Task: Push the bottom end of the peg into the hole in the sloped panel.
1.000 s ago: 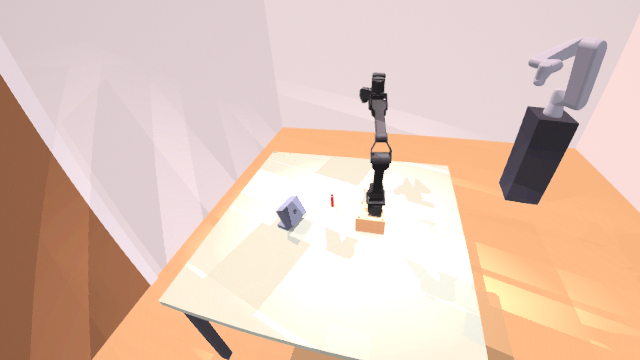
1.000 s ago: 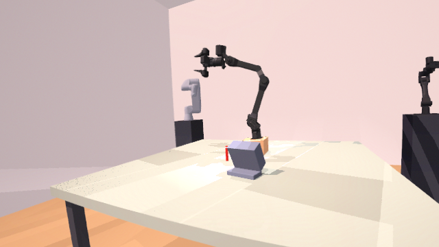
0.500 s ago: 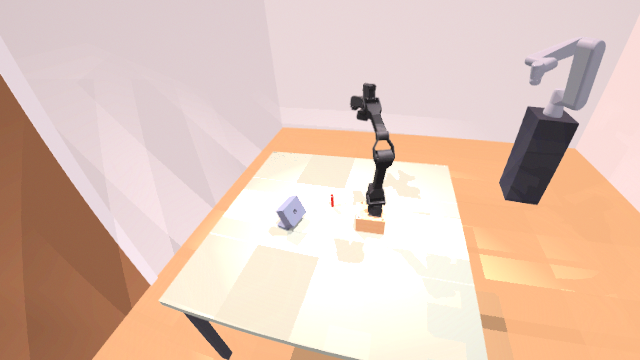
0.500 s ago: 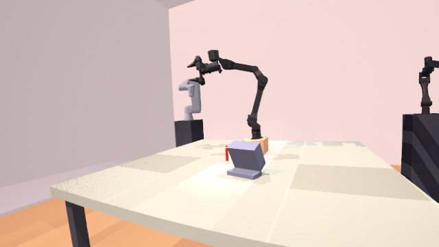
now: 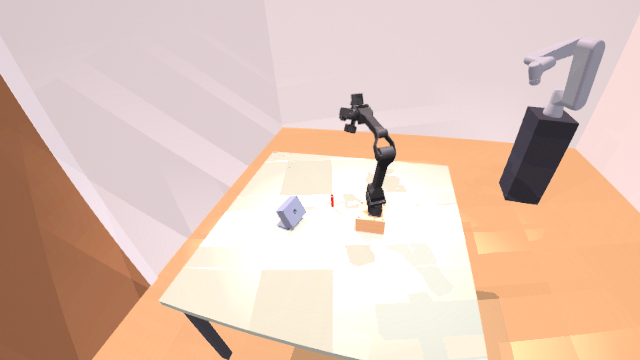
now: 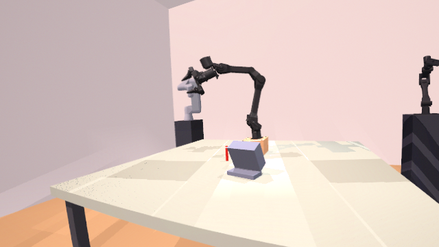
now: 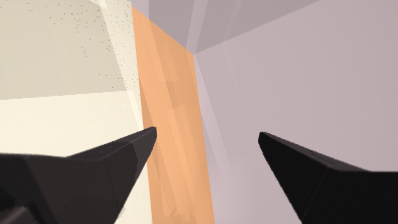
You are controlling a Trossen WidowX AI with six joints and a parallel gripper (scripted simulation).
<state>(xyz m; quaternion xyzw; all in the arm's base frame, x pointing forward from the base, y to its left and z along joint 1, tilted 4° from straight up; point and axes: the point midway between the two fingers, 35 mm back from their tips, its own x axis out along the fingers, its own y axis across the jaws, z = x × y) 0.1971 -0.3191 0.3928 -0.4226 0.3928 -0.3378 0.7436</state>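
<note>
The red peg stands upright on the table, between the sloped panel and the arm's base. The blue-grey sloped panel stands on a small foot. Its face shows one dark hole in the top view; the exterior view shows its back. The shape of the hole and of the peg's section is too small to tell. My gripper is open and empty, high above the table and well away from the peg. The peg and the panel are out of the wrist view.
The arm stands on an orange block beside the peg and panel. A grey arm on a dark pedestal stands beyond the table. Another black arm stands on a dark stand at the right of the exterior view.
</note>
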